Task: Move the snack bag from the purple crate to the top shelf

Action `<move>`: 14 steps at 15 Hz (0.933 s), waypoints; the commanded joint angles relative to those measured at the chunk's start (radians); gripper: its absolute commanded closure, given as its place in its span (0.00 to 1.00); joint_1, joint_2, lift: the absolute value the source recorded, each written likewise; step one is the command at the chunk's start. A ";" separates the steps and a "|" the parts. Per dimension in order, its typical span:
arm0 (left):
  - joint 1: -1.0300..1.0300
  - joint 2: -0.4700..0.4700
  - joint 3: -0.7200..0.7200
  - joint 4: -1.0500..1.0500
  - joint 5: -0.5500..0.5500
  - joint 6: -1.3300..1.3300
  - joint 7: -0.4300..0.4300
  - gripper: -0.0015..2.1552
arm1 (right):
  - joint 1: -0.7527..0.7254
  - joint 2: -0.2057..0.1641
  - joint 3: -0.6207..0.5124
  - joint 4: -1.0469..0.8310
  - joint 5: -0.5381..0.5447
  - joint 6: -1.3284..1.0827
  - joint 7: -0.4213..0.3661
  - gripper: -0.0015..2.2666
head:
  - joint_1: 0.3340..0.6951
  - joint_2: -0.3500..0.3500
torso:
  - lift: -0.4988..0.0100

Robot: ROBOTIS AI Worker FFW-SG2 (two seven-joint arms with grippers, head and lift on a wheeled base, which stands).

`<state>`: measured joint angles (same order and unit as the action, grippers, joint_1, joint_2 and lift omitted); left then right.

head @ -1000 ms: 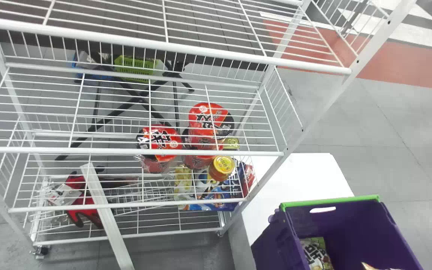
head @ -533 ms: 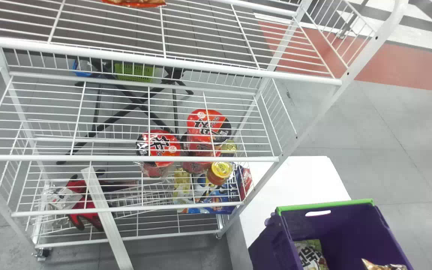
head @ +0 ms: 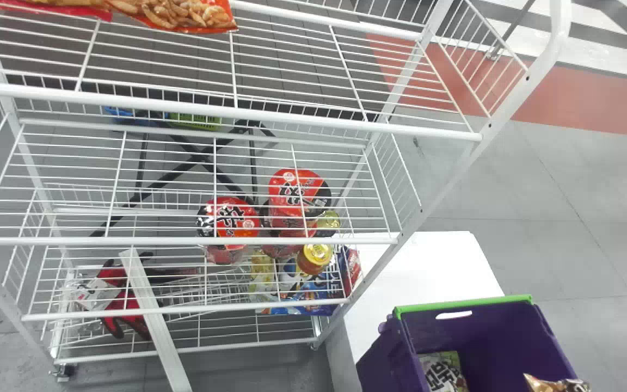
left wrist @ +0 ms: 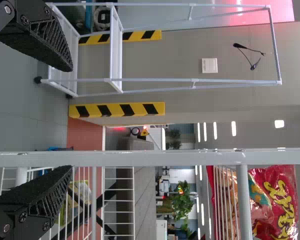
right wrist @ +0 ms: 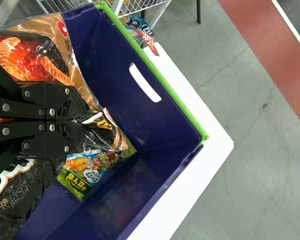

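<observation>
Black left end effector (left wrist: 70,117): fingers apart, nothing between them; parked before the rack.
Top shelf (head: 292,117): up and to the left of the right end effector. An orange bag (head: 183,15) and a red bag (left wrist: 280,200) lie towards its left; a spot to their right looks the simpler drop. Come in above the front rail, then lower and let go once the wires carry the weight.
White desk (head: 428,267): below the right end effector, under the crate.
Purple crate (head: 482,326): around and below the right end effector. Its green rim (head: 466,305) could snag the load, so rise straight first and swing left only after clearing it.
Green bag (right wrist: 80,185): in the crate, just beneath the right end effector; it should stay behind.
Right end effector (right wrist: 83,121): fingers together, clamped on the snack bag (right wrist: 45,47), which spreads out on both sides of the grip. Keep the pinch firm and the lift slow, since loose ends may swing.
</observation>
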<state>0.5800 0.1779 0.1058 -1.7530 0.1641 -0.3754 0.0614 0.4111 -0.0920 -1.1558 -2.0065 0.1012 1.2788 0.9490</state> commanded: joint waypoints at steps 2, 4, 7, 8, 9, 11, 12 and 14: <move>-0.002 0.000 0.000 0.000 0.000 0.000 0.000 0.06 | 0.000 0.000 0.002 0.000 0.000 0.003 -0.001 0.83 | 1.00 0.00 | 0.49; -0.002 0.000 0.000 0.001 0.000 0.000 0.000 0.06 | 0.000 0.000 0.002 0.000 0.000 0.003 -0.003 0.83 | 1.00 0.00 | 0.51; -0.003 0.000 0.000 0.000 0.000 0.000 0.000 0.06 | 0.000 0.000 0.004 0.000 0.000 0.006 -0.009 0.83 | 1.00 0.00 | 0.53; -0.003 0.000 0.000 0.000 0.000 0.000 0.000 0.06 | 0.000 0.002 0.004 0.000 -0.002 0.009 -0.018 0.83 | 1.00 0.00 | 0.54; -0.003 0.000 0.000 0.001 0.000 0.000 0.000 0.06 | 0.000 0.002 0.004 0.002 -0.002 0.006 -0.019 0.83 | 1.00 0.00 | 0.55; -0.003 0.000 0.000 0.001 0.000 0.000 0.000 0.06 | 0.000 0.002 0.004 0.003 -0.003 0.006 -0.019 0.83 | 1.00 0.00 | 0.56; -0.003 0.000 0.000 0.001 0.000 0.000 0.000 0.06 | 0.000 0.002 0.004 0.003 -0.003 0.006 -0.019 0.83 | 1.00 0.00 | 0.57; -0.003 0.000 0.000 0.001 0.000 0.000 0.000 0.06 | 0.000 0.003 0.004 0.006 -0.003 0.003 -0.019 0.83 | 1.00 0.00 | 0.59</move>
<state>0.5767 0.1779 0.1058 -1.7520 0.1649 -0.3749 0.0614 0.4111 -0.0897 -1.1520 -2.0025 0.0982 1.2829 0.9296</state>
